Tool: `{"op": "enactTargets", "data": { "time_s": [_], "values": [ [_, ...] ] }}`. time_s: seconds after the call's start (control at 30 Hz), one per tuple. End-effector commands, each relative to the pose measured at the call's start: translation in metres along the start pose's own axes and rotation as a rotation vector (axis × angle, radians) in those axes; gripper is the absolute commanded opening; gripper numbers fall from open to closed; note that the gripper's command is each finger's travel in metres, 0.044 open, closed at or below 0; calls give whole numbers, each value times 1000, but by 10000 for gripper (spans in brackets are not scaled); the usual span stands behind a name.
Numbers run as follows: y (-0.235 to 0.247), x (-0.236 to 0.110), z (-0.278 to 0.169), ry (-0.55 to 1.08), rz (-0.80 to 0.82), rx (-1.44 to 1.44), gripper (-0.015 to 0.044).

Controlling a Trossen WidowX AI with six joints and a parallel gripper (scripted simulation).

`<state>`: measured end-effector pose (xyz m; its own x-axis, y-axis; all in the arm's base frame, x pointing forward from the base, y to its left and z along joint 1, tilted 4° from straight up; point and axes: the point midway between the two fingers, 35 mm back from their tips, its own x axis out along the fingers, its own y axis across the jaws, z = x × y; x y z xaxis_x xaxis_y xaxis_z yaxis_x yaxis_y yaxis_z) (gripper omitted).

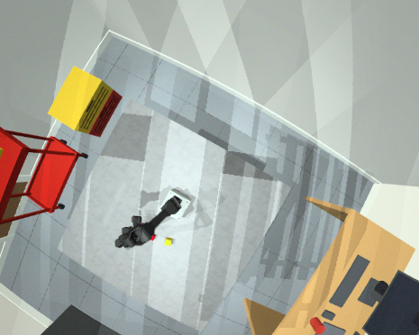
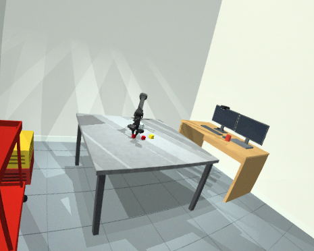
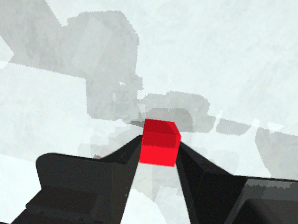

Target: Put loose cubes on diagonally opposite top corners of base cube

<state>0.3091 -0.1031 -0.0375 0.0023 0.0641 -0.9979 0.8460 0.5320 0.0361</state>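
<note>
Wrist view: a red cube [image 3: 160, 142] is clamped between the gripper [image 3: 159, 150] fingers, partly closed. A yellow cube [image 1: 168, 241] is seen nearby on the table [image 2: 124, 158].

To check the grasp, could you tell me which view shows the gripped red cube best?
Wrist: the red cube fills the gap between the gripper's fingers. Exterior shows a red speck under the arm; top, a red dot beside it.

A grey table [image 2: 124, 158] stands in the middle of the room. A red cart [image 2: 3, 162] is beside a yellow box [image 1: 77, 99]. Two monitors [image 2: 240, 126] and a red cup [image 2: 228, 137] stand on a wooden desk [image 2: 246, 158].
</note>
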Motion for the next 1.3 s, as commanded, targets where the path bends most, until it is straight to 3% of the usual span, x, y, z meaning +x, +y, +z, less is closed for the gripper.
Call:
{"op": "enactTargets", "data": {
  "time_s": [0.0, 0.93, 1.27],
  "values": [
    [3, -14, 4, -12, 5, 2, 105],
    [1, -103, 1, -12, 5, 2, 105],
    [14, -102, -11, -13, 5, -154, 105]
  ]
}}
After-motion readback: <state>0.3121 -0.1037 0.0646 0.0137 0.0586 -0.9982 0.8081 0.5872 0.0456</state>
